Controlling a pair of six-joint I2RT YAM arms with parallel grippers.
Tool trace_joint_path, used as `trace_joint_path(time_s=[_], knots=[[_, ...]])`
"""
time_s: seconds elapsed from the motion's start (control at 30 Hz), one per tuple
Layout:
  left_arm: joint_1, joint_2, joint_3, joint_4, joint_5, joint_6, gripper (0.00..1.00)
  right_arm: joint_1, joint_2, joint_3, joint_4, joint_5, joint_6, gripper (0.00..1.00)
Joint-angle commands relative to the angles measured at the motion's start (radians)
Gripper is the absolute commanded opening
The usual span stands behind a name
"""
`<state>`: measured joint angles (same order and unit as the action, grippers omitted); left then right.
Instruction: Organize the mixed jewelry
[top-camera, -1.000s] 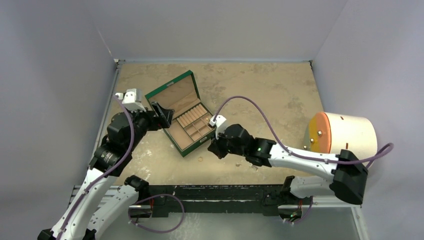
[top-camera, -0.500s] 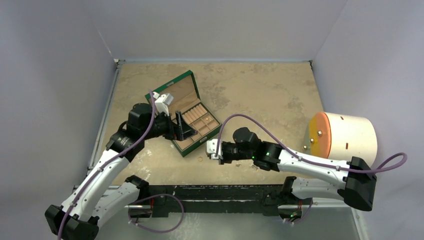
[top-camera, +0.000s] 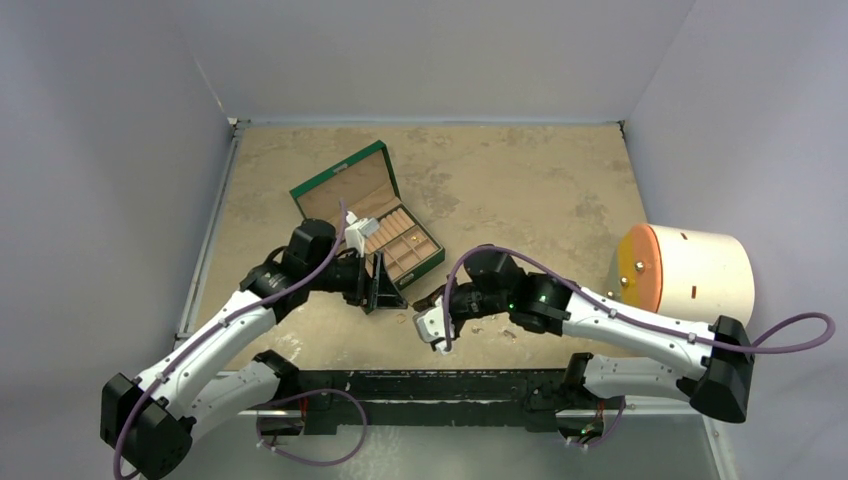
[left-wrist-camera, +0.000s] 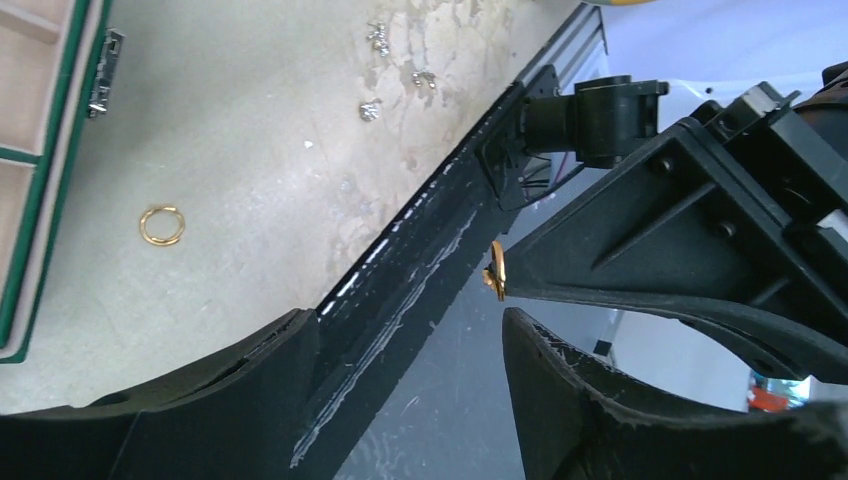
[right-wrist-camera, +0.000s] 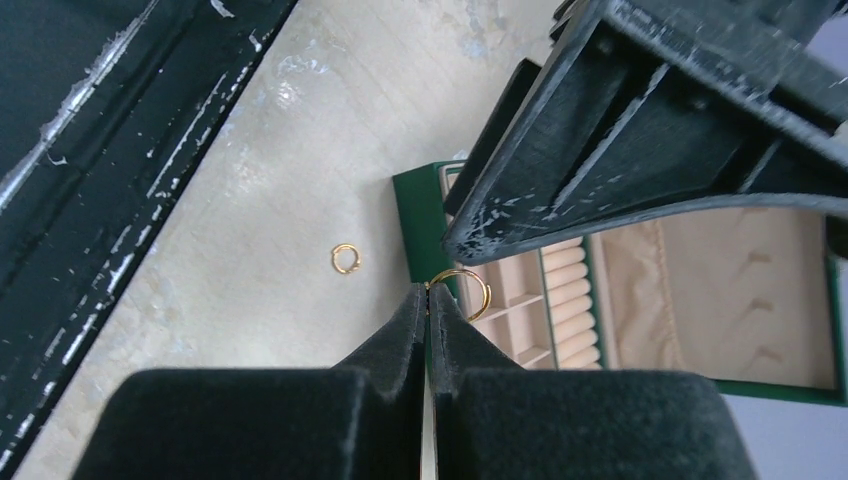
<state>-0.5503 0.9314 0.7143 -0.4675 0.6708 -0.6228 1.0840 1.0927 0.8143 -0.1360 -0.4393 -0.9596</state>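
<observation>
My right gripper (right-wrist-camera: 428, 290) is shut on a thin gold wire hoop (right-wrist-camera: 470, 292), which sticks out past its tips in front of the green box (right-wrist-camera: 418, 215). In the left wrist view the same hoop (left-wrist-camera: 495, 270) shows edge-on at the tip of the right arm's black fingers. My left gripper (left-wrist-camera: 410, 330) is open just short of it with nothing between its fingers. A small gold ring (left-wrist-camera: 161, 225) lies on the table near the box's front. Several silver pieces (left-wrist-camera: 378, 40) lie farther out. From above, the left gripper (top-camera: 392, 290) and right gripper (top-camera: 428, 300) nearly meet.
The open green box (top-camera: 345, 185) with tan compartments stands at the table's middle left. A white cylinder with an orange face (top-camera: 690, 270) lies at the right edge. A black rail (top-camera: 430, 385) runs along the near edge. Grey walls close in the left, back and right.
My left arm has swung from the box's left side round to its front, towards the right gripper, its jaws narrowing a little. The right gripper rose a little, still shut.
</observation>
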Motion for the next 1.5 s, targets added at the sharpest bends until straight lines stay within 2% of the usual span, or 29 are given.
trace_joint_path(time_s=[0.0,0.2,0.5,1.13,1.2,1.27,1.47], knots=[[-0.007,-0.006,-0.020,0.124,0.085,-0.059,0.66,0.009,0.010,0.086,-0.106,-0.037,-0.161,0.00],[-0.013,-0.020,-0.055,0.211,0.105,-0.131,0.61,0.015,0.037,0.130,-0.183,-0.033,-0.237,0.00],[-0.017,-0.028,-0.072,0.246,0.111,-0.164,0.53,0.038,0.076,0.183,-0.236,-0.026,-0.293,0.00],[-0.029,-0.019,-0.082,0.260,0.113,-0.173,0.20,0.062,0.101,0.211,-0.244,0.022,-0.321,0.00],[-0.029,-0.019,-0.080,0.259,0.116,-0.173,0.12,0.063,0.102,0.209,-0.239,0.023,-0.318,0.00],[-0.029,-0.017,-0.077,0.259,0.116,-0.175,0.00,0.065,0.104,0.209,-0.232,0.029,-0.313,0.00],[-0.030,-0.020,-0.069,0.305,0.127,-0.216,0.00,0.076,0.104,0.209,-0.214,0.059,-0.295,0.00]])
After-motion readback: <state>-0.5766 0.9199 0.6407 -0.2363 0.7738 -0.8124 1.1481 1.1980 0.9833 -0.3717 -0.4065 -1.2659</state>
